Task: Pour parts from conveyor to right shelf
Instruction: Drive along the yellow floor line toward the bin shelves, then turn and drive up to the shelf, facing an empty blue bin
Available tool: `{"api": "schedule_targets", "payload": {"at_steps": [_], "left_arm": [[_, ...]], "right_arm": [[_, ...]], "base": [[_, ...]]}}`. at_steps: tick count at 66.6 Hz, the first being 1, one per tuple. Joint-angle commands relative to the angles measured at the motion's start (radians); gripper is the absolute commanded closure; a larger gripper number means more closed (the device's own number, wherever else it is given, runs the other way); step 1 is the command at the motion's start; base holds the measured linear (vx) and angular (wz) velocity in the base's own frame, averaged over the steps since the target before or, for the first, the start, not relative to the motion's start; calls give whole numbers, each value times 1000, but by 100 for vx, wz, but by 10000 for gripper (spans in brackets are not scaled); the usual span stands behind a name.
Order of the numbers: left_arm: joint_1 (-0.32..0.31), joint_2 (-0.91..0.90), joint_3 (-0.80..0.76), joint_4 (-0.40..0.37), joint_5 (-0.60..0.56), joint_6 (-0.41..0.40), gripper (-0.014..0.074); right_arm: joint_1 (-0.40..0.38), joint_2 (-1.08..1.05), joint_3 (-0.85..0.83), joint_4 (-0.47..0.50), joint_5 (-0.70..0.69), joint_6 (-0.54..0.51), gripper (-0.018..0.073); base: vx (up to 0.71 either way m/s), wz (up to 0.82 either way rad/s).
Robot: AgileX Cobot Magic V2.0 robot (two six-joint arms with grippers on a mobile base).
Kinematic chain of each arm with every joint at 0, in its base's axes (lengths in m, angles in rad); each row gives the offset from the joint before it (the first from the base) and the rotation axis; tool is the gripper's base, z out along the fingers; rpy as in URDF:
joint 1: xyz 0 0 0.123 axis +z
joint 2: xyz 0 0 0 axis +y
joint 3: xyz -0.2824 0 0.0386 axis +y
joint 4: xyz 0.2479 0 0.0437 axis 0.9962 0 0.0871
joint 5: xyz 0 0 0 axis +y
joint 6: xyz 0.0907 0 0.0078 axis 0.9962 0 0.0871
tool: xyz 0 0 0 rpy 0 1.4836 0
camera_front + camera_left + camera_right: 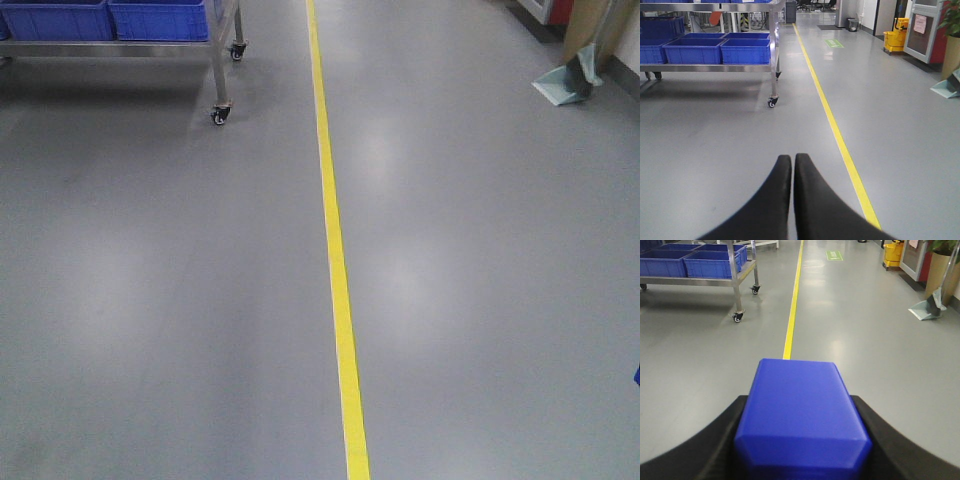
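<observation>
Clamping 1 blue part (799, 420) for carrying, the right gripper (800, 401) faces the wheeled shelf (700, 281) of blue bins (715, 262); the left gripper (792, 162) is clenched, empty.

Glossy grey floor (150, 300), yellow line (335, 250), wheeled steel rack (225, 55) holding blue bins (160, 20), dustpan (565, 85)
</observation>
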State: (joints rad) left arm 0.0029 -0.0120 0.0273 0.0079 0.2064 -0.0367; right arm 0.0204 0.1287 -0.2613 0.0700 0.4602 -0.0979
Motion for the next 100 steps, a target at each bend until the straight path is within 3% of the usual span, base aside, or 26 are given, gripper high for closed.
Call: {"api": "schedule_targets", "payload": {"at_steps": [1,100], "left_arm": [[-5,-11,-19,-8,-79,-8,603],[-5,-11,-19,-8,-80,-8,603]], "right_arm": [[-1,9,-27,0,-77,-6,564],[-1,9,-27,0,-77,-6,564]], "base": [[71,11],[66,36]]}}
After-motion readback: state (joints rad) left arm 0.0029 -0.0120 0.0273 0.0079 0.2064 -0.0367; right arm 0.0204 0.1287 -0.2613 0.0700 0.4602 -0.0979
